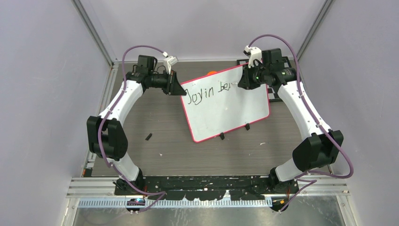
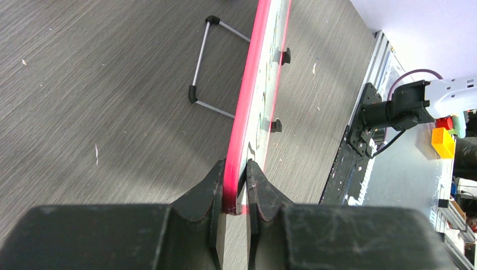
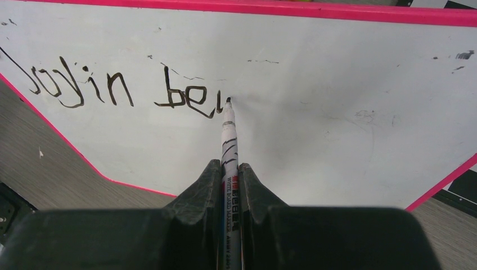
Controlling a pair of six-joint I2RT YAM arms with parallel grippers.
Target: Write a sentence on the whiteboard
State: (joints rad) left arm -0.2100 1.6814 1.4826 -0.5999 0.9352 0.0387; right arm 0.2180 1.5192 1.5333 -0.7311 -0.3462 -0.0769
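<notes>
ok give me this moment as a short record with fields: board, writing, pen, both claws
whiteboard: standing tilted, pink rim
sentence: unfinished, reads roughly "Joyin be"
marker: tip on the whiteboard just after the last letter
left claw: shut on the whiteboard's edge
right claw: shut on the marker

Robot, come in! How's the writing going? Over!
Left fingers clamped on whiteboard rim. Right fingers shut on marker, tip at sentence, "Joyin be". Nothing in the way.
</notes>
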